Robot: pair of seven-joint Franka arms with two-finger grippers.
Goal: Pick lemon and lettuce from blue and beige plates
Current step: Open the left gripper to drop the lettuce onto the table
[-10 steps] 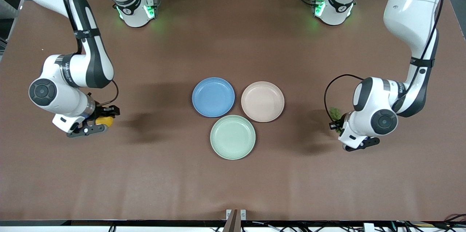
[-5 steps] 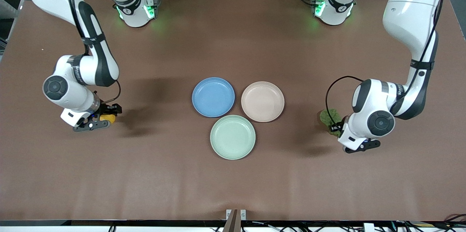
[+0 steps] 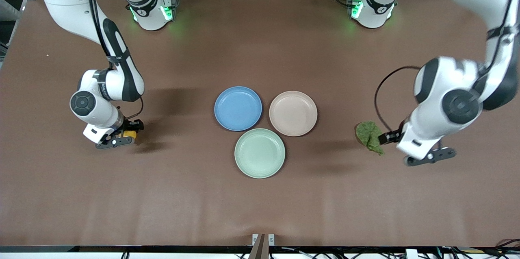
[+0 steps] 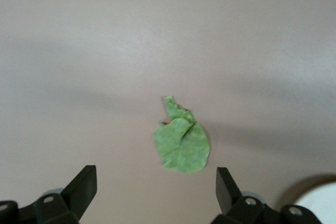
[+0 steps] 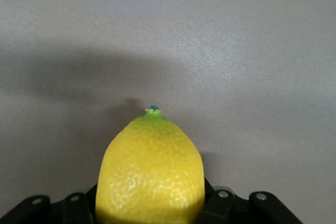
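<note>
The lettuce (image 3: 369, 136) lies loose on the brown table toward the left arm's end, beside the beige plate (image 3: 293, 113). My left gripper (image 3: 388, 137) is open and empty, high above the leaf; in the left wrist view the lettuce (image 4: 181, 141) lies flat a little ahead of the open gripper (image 4: 155, 179). My right gripper (image 3: 126, 133) is shut on the yellow lemon (image 3: 131, 133), low over the table toward the right arm's end. The lemon (image 5: 150, 174) fills the gripper (image 5: 150, 205) in the right wrist view. The blue plate (image 3: 238, 108) and the beige plate hold nothing.
A pale mint-green plate (image 3: 259, 153) sits nearer the front camera, touching the gap between the other two plates. The arm bases (image 3: 151, 11) stand along the table's edge farthest from the front camera. Brown table (image 3: 260, 210) lies all around.
The left gripper let go of the lettuce, which now lies on the table, and drew away upward. The right gripper moved a little toward the plates with the lemon.
</note>
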